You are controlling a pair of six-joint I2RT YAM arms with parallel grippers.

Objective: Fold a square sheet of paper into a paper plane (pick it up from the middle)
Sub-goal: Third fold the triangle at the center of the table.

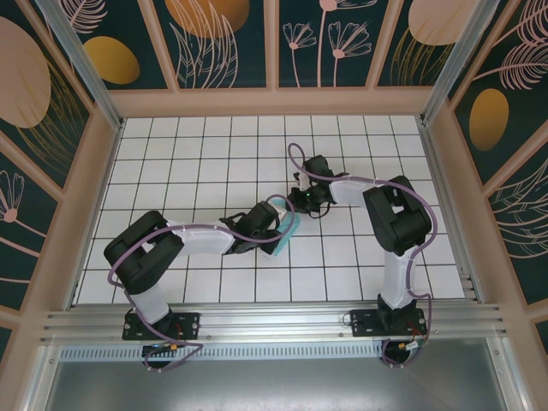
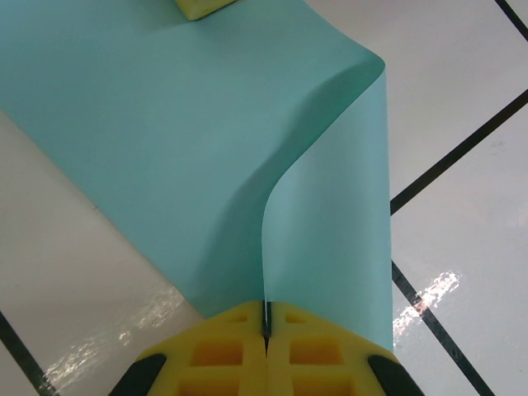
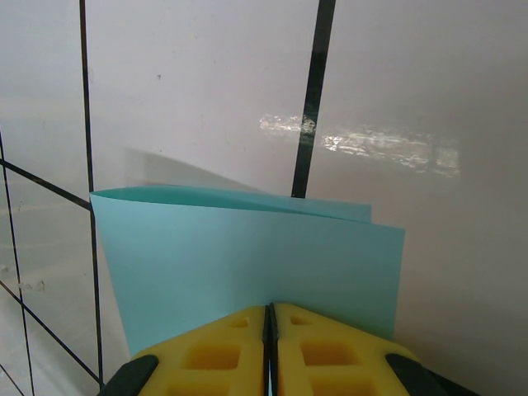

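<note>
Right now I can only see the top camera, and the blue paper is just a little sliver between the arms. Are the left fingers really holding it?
Observer: Yes. The left wrist camera shows the left fingers closed tight on one edge of the paper.
Operator: What about the other arm?
Observer: The right fingers are still slightly open, with an edge between them.
Operator: Is it lying flat?
Observer: No. The right wrist camera shows it doubled into two layers, one behind the other.
</note>
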